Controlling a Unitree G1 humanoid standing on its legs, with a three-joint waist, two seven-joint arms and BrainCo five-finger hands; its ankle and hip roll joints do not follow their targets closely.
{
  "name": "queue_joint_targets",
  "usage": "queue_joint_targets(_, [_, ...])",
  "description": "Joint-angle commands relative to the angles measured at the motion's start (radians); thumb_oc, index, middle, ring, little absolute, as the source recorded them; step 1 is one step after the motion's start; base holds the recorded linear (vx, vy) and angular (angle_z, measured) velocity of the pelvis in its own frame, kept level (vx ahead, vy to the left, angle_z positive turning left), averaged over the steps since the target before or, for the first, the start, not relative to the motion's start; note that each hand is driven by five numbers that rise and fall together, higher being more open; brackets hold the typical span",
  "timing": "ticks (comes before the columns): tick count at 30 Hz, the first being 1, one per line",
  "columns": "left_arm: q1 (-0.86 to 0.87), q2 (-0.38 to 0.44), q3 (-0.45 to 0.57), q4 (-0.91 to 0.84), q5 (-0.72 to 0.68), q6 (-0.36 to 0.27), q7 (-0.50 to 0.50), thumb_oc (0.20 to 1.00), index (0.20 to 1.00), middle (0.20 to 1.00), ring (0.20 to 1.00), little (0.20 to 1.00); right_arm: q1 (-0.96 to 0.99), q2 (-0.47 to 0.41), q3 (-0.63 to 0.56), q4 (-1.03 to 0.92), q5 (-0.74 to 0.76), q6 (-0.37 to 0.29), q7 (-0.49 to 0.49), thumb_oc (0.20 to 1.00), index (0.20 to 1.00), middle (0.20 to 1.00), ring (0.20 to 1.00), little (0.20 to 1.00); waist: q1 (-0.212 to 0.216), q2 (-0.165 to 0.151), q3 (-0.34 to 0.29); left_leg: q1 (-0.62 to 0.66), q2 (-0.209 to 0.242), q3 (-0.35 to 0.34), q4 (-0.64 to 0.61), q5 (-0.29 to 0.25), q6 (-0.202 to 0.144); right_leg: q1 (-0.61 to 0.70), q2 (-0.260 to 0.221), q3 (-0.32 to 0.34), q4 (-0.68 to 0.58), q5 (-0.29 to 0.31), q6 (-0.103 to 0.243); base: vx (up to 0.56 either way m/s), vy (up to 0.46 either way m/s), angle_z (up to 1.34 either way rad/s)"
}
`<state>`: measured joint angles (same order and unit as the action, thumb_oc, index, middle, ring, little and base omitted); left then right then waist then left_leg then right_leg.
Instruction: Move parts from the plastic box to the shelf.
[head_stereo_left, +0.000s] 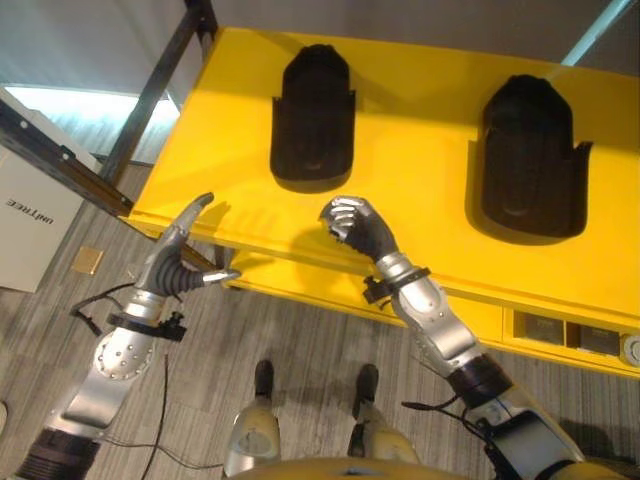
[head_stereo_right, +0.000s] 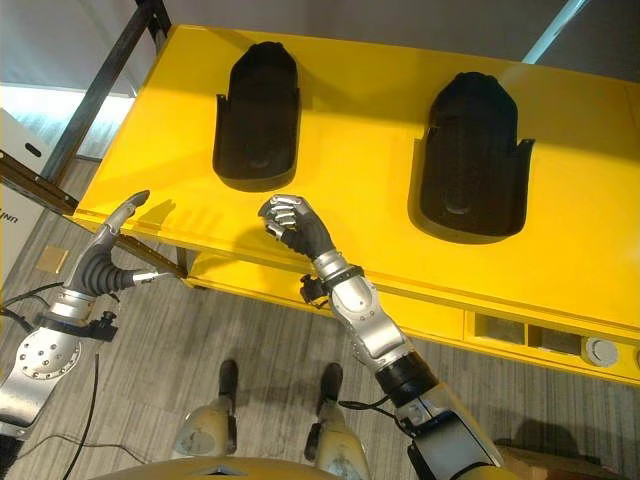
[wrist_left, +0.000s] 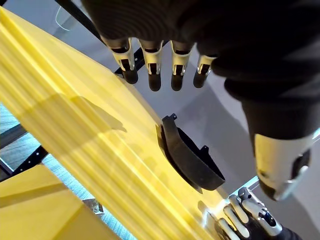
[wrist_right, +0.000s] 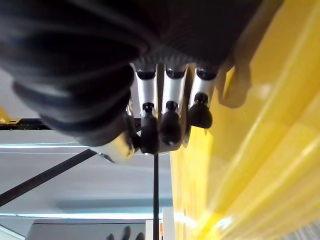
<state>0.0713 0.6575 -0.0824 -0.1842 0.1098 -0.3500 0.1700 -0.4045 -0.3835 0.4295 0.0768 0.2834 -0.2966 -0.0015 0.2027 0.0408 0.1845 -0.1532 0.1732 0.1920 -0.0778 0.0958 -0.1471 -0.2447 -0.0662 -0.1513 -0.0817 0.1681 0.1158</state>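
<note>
Two black parts (head_stereo_left: 313, 117) lie on the yellow shelf (head_stereo_left: 420, 190); stiff, light shells, best gripped at the rim. Left hand (head_stereo_left: 180, 255) fingers spread; right hand (head_stereo_left: 352, 226) fingers curled, empty.

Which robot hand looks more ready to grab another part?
Probably the left hand: its fingers are straight and open, beside the yellow shelf's near corner. The right hand is curled shut over the shelf, holding nothing. Two black moulded parts already lie there.
</note>
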Motion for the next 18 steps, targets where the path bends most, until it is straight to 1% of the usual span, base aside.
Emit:
queue_joint_targets(1, [-0.034,0.04,-0.026,-0.031,-0.048,-0.062,0.037,1.0,1.0,1.0,1.0,1.0,-0.082,0.045,0.006,-0.015,0.037,-0.039,-0.014,0.2,0.2,0.2,0.2,0.2,0.025,-0.011,-0.007,0.047,-0.013,0.081,0.082,-0.198,0.011,-0.019,-0.036,-0.014,0.115,-0.146,0.146,0.0,0.0,0.03])
queue_joint_targets(11, [-0.051,0.026,-0.047,-0.018,-0.072,-0.064,0.049,1.0,1.0,1.0,1.0,1.0,-0.15,0.068,0.035,-0.007,0.018,-0.037,-0.027,0.2,0.2,0.2,0.2,0.2,0.039,-0.013,-0.004,0.025,-0.016,0.075,0.08,-0.189,0.011,-0.042,-0.04,-0.023,0.119,-0.136,0.146,0.01,0.009,0.06])
queue_joint_targets(13, [-0.056,0.026,-0.053,-0.01,-0.074,-0.061,0.052,1.0,1.0,1.0,1.0,1.0,-0.176,0.071,0.035,0.013,-0.019,-0.031,-0.051,0.2,0.2,0.2,0.2,0.2,0.044,-0.014,-0.004,0.023,-0.019,0.074,0.079,-0.188,0.013,-0.045,-0.044,-0.024,0.119,-0.132,0.146,0.04,0.018,0.03])
queue_joint_targets(18, [-0.051,0.029,-0.052,-0.008,-0.071,-0.058,0.052,1.0,1.0,1.0,1.0,1.0,-0.187,0.076,0.033,0.028,-0.054,-0.026,-0.069,0.2,0.2,0.2,0.2,0.2,0.046,-0.013,-0.006,0.024,-0.021,0.075,0.078,-0.189,0.014,-0.046,-0.046,-0.025,0.118,-0.131,0.146,0.0,0.0,0.0])
